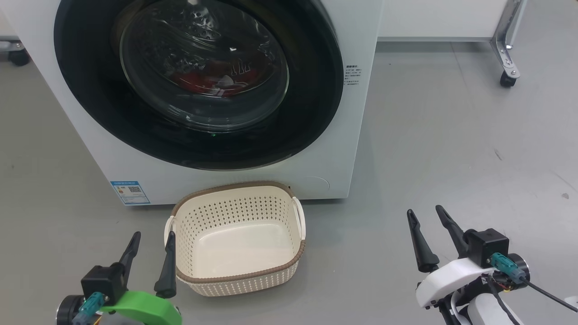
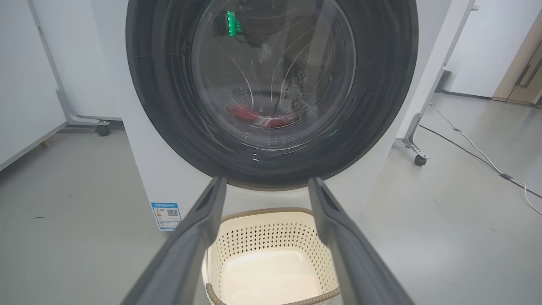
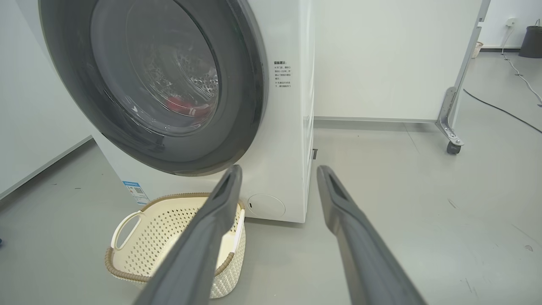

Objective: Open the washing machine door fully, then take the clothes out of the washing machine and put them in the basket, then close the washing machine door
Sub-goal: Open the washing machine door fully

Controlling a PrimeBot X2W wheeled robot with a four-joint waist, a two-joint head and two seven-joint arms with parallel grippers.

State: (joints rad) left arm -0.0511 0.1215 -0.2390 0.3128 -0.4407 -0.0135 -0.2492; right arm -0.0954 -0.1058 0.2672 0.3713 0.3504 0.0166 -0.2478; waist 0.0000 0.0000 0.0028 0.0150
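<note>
The white washing machine (image 1: pixel 361 113) fills the upper head view, its round black door (image 1: pixel 90 104) closed flat against the front. Through the glass window I see red clothes (image 1: pixel 198 81) low in the drum, also red clothes (image 2: pixel 245 113) in the left wrist view and red clothes (image 3: pixel 182 103) in the right wrist view. The cream basket (image 1: pixel 239 276) sits empty on the floor just before the machine. My left gripper (image 1: pixel 152 235) stands open beside the basket's left handle. My right gripper (image 1: pixel 425 212) is open over bare floor to the right. Both hold nothing.
Grey floor surrounds the machine. A white panel on a metal castor leg (image 1: pixel 508 67) stands at the back right. Another castor (image 1: pixel 18 56) shows at the far left. A cable (image 2: pixel 478 154) runs across the floor on the right of the left wrist view.
</note>
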